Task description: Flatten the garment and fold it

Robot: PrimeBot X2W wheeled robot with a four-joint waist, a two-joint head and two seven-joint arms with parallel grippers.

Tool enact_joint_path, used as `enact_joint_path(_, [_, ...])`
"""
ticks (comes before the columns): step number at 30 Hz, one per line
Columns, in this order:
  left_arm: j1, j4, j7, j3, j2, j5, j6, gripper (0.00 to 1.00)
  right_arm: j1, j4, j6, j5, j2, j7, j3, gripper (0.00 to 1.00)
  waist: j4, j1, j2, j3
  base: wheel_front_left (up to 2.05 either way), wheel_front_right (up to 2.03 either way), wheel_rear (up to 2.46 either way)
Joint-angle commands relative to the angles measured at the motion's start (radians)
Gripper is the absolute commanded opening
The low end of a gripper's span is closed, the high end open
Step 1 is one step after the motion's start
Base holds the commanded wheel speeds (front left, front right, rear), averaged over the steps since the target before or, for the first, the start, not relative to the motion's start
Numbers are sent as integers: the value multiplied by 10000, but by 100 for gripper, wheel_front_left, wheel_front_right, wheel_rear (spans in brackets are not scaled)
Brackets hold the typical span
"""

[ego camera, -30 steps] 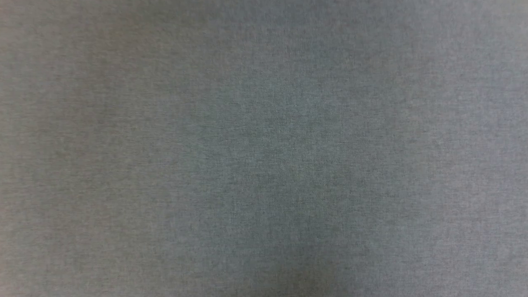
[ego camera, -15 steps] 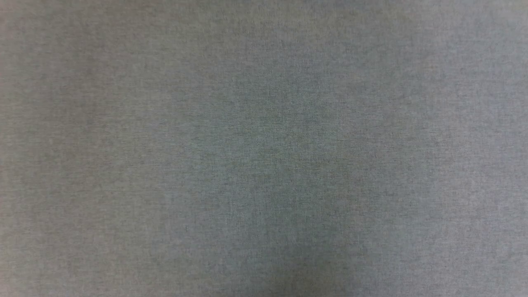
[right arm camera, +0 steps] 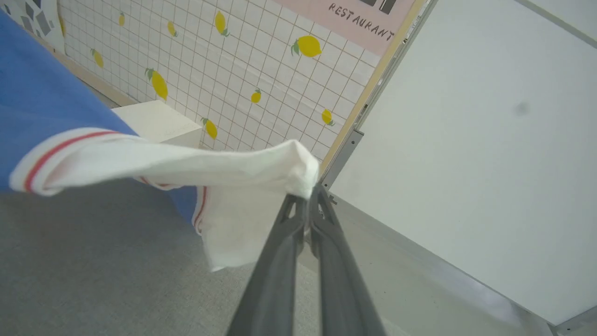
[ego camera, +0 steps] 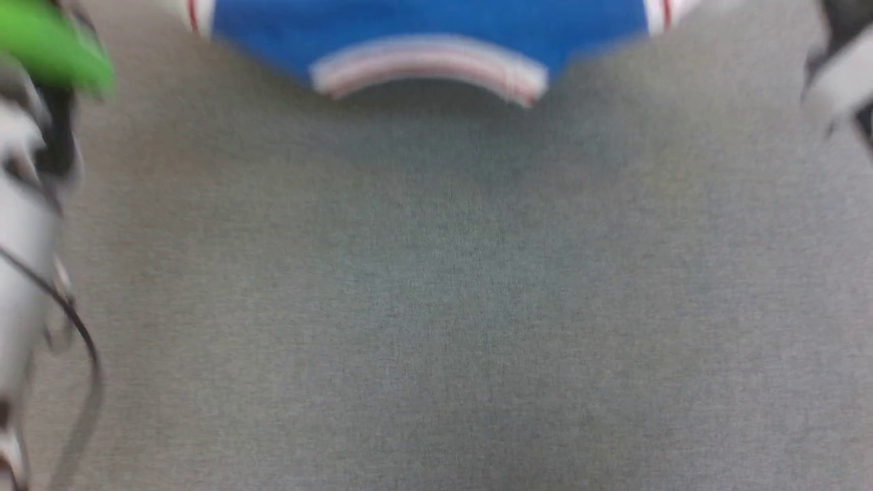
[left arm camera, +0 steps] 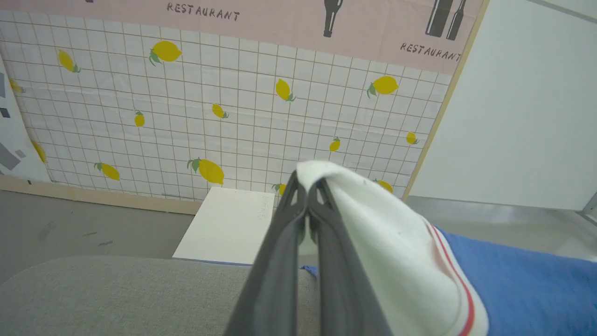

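You seem mid-flatten: left claw (left arm camera: 308, 186) and right claw (right arm camera: 310, 192) each pinch the shirt (ego camera: 423, 27) at twelve o'clock. Next, spread it taut on the tabletop (ego camera: 436, 307).

Grey cloth-topped bench (ego camera: 436, 307). Behind: lemon-print grid wall (left arm camera: 242, 126) w/ pink RESTAURANT strip (left arm camera: 280, 16), plain white panel (left arm camera: 522, 102) beside; white box (left arm camera: 228, 226) on grey floor (left arm camera: 70, 224).
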Motion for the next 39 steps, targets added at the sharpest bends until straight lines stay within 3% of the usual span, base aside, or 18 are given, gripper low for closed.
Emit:
enact_joint_path(1, [987, -412, -77, 281, 47, 112, 160, 0, 669, -277, -15, 124, -153, -58, 28, 0, 182, 1, 0, -1165, 0, 0, 0])
enact_joint_path(11, [7418, -2849, -79, 1315, -37, 281, 1066, 0, 5130, -2119, -15, 734, -1410, 456, 822, 0, 355, 1, 0, -3094, 0, 0, 0])
enact_joint_path(19, [10528, -3589, -53, 1937, 263, -101, 1518, 0, 7940, -3493, -15, 974, -2034, 1160, 444, 0, 316, 1, 0, -3950, 0, 0, 0])
enact_joint_path(24, [11711, -3761, -59, 2104, 318, -233, 1798, 0, 10029, -4000, -15, 1083, -2120, 1457, 201, 0, 367, 1, 0, -4218, 0, 0, 0])
enact_joint_path(25, [12258, -3764, -64, 2095, 261, -125, 2006, 0, 11078, -4161, -15, 1000, -2152, 1581, 91, 0, 337, 1, 0, -4233, 0, 0, 0])
enact_joint_path(34, [12834, -3291, -75, 2014, -246, 95, 2016, 0, 12672, -4178, -15, 956, -1824, 2124, -118, 0, 311, 1, 0, -3923, 0, 0, 0])
enact_joint_path(39, [12501, -3121, -77, 2052, -483, 415, 1875, 0, 13044, -3996, -15, 872, -1232, 2051, -258, 0, 447, 1, 0, -3813, 0, 0, 0])
